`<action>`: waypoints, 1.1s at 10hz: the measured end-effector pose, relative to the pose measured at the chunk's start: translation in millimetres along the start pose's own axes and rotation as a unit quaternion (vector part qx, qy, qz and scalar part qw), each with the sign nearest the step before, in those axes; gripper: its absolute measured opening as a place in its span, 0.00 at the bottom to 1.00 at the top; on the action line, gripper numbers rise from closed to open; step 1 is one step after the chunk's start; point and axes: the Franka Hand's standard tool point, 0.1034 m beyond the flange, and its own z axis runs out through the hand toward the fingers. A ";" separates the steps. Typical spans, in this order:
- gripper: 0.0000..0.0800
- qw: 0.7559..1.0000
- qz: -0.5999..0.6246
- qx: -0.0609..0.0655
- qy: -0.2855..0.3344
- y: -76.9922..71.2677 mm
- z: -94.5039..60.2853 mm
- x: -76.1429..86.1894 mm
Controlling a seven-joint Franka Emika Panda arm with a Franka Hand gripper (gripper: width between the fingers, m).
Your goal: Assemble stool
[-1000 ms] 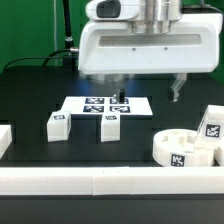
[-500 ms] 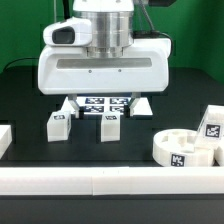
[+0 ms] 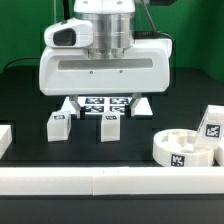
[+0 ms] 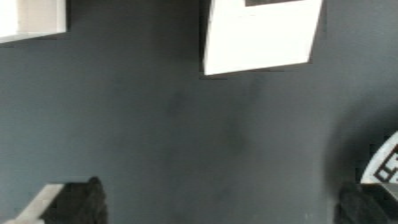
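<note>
Exterior view: the pincer [image 3: 105, 112] hangs low over the black surface in front of the marker board [image 3: 100, 102]. Its jaws appear spread wide and released, holding nothing. In the wrist view only bare surface lies between them. The first leg [image 3: 58, 125] and the second leg [image 3: 110, 127] lie flat just in front of the board. The round seat [image 3: 185, 150] lies at the exterior view's right, with a third leg [image 3: 213, 122] touching its far rim. A border rail [image 3: 100, 182] runs along the front.
</note>
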 end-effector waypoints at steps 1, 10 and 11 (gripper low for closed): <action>0.81 1.000 0.006 0.004 -0.027 -1.7 2.8 -0.2; 0.81 0.949 0.050 0.021 -0.312 -2.2 15.5 -24.8; 0.81 0.936 0.051 0.025 -0.349 -1.6 19.2 -25.6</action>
